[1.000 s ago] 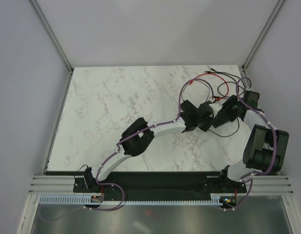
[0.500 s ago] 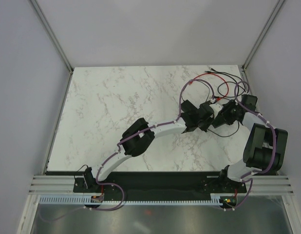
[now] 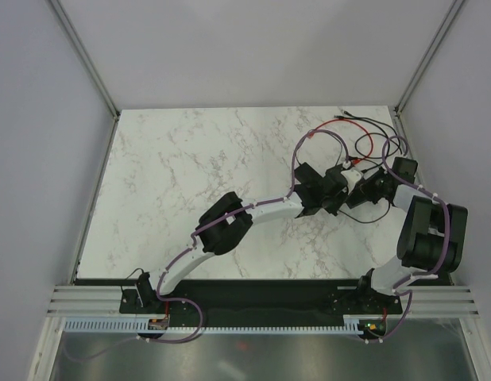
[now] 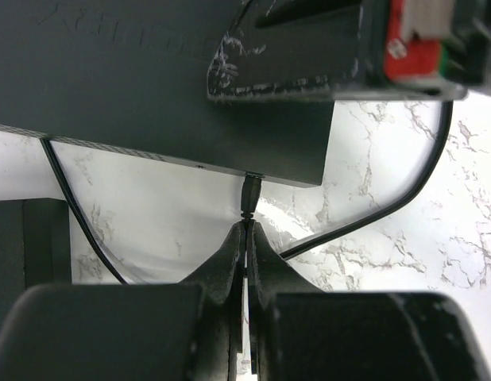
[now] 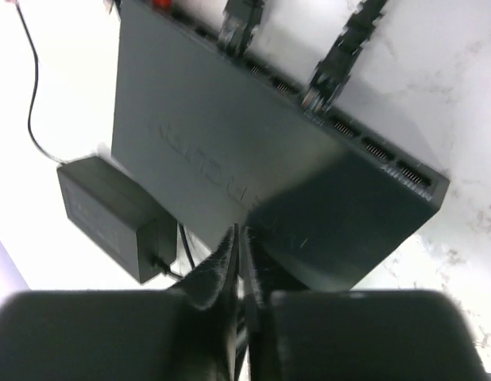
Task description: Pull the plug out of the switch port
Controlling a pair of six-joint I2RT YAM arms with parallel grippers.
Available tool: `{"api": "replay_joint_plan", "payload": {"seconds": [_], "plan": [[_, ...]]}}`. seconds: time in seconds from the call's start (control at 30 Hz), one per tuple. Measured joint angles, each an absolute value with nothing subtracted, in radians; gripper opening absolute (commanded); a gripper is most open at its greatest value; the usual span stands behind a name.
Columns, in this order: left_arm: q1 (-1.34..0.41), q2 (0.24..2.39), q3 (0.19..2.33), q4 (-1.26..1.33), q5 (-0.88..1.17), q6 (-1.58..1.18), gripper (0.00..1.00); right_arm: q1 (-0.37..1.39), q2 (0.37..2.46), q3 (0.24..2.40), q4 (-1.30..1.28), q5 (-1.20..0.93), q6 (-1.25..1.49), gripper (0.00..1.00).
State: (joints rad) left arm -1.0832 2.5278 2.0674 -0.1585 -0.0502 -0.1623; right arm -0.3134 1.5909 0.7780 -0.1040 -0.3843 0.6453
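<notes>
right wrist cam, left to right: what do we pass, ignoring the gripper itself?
thin black cable → power adapter → left network plug → right network plug → empty ports at the right end of the switch

switch box [image 5: 214, 135]: matte black plastic | table [image 3: 190, 175]: glossy marble-look (white, grey-veined)

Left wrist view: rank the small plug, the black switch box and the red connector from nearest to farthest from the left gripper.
1. Small plug: held at the tips of the left gripper, centre.
2. Black switch box: just behind the plug, upper left.
3. Red connector: farthest, top right.
</notes>
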Motion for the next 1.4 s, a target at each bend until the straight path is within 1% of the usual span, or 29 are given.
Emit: {"api": "replay_joint_plan", "payload": {"seconds": [0.03, 0.2, 0.5, 1.17, 1.4], "plan": [[-1.083, 2.527, 2.06, -0.149, -0.049, -0.162, 0.02, -0.313, 1.596, 0.778, -0.096, -0.384, 0.654, 0.05], [-1.083, 2.503, 1.992, -0.074, -0.044, -0.163, 0.02, -0.314, 1.621, 0.778, -0.044, -0.373, 0.698, 0.03], [-1.082, 2.475, 1.904, 0.031, -0.048, -0.18, 0.02, -0.315, 1.643, 0.792, -0.008, -0.328, 0.703, 0.03], [-1.066, 2.465, 1.895, 0.023, -0.053, -0.301, 0.02, -0.318, 1.657, 0.801, -0.007, -0.344, 0.7, 0.03], [-1.062, 2.437, 1.839, 0.018, -0.054, -0.305, 0.02, -0.317, 1.666, 0.804, 0.007, -0.345, 0.7, 0.03]]}}
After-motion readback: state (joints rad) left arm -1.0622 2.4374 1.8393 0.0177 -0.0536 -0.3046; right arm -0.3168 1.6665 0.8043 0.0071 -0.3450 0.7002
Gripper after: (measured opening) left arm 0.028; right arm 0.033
